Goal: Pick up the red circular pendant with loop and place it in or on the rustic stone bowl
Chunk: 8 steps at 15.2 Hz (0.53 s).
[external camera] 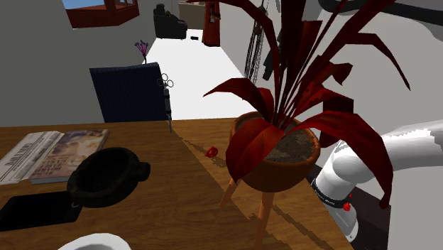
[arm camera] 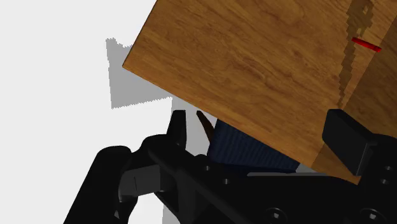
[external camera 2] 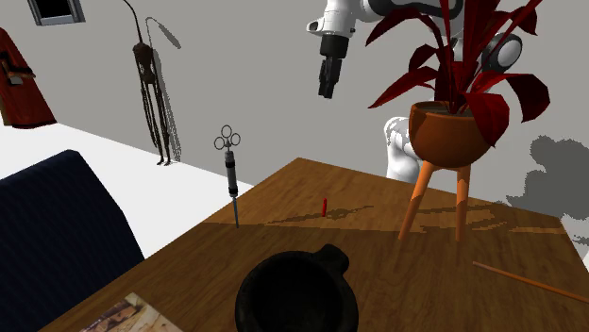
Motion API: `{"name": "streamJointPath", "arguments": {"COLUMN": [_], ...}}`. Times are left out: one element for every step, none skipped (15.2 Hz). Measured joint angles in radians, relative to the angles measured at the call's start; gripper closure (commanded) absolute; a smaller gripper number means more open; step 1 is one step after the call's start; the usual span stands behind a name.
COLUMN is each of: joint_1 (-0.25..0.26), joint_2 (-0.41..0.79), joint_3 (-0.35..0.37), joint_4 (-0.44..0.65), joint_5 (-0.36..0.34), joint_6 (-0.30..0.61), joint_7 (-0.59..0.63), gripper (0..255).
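Broad brown wooden tabletop (external camera: 177, 206). Standing on it, red-leaved plant in a round brown pot on wooden legs (external camera: 284, 160), and a dark rough stone bowl (external camera: 106, 177). Well above the wood, all-black two-finger gripper (external camera 2: 327, 90), fingers apart, holding nothing. Between pot and bowl, on the wood, small red circular pendant (external camera: 211, 151).

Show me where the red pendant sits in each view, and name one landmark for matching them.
Shoulder view: red pendant on the wooden table, just left of the potted plant.
Second exterior view: pendant mid-picture on the table, left of the plant.
Wrist view: a thin red sliver on the wood.
Shared landmark: the wooden table.
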Motion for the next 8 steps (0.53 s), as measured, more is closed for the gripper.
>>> {"name": "streamJointPath", "arguments": {"joint_1": [0.0,0.003,0.007,0.014,0.02,0.027,0.033,0.04], "joint_2": [0.0,0.003,0.007,0.007,0.024,0.029,0.041,0.051], "joint_3": [0.0,0.005,0.01,0.022,0.034,0.045,0.053,0.061], "joint_4": [0.0,-0.012,-0.021,-0.044,-0.052,-0.071,-0.087,-0.102], "joint_5": [0.0,0.007,0.017,0.032,0.047,0.062,0.077,0.09], "joint_6": [0.0,0.012,0.022,0.04,0.061,0.081,0.103,0.124], "joint_7": [0.0,0.004,0.01,0.021,0.032,0.041,0.048,0.053], "gripper": [0,0,0,0,0,0,0,0]}}
